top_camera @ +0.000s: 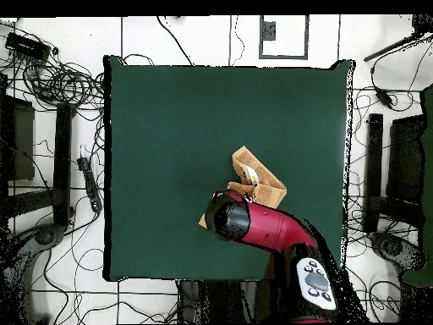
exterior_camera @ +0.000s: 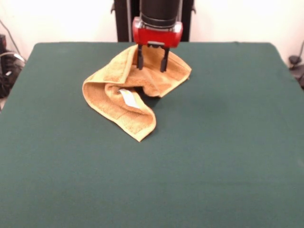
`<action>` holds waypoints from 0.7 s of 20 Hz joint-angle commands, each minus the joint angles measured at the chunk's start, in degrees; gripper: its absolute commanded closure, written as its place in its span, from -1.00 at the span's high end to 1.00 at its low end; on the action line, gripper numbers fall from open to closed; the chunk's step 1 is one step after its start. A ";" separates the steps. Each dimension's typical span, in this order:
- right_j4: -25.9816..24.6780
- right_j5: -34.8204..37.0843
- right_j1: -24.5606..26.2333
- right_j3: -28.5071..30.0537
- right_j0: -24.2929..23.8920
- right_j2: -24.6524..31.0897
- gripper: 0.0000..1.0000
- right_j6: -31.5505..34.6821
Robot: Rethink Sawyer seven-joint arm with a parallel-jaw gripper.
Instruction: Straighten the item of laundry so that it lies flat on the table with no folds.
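Crumpled towel [exterior_camera: 130, 88] near the far edge of your green surface [exterior_camera: 213, 152], with the claw [exterior_camera: 152, 61] standing over it.

You see a dark green felt-like surface filling the front view, a pale wall behind it and the black pedestal at the far side; from overhead, tangled cables [top_camera: 51, 80] and black stands ring it on a light floor. The towel lies folded over on itself, close to the far edge and a little toward the left edge in the front view. Its long axis runs diagonally, from the raised fold under the claw down to a pointed corner aimed at the near edge; a white tag [exterior_camera: 127, 97] shows in the hollow. The claw's two black fingers [exterior_camera: 164, 59] stand apart, tips at the raised fold; you cannot tell whether they touch the cloth.
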 commanded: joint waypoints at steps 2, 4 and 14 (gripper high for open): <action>-0.72 4.55 -6.54 3.49 -2.92 4.02 1.00 5.54; -0.95 5.76 -9.39 5.74 -3.09 3.41 1.00 5.44; -3.10 2.01 -9.97 9.44 -4.74 3.36 1.00 5.72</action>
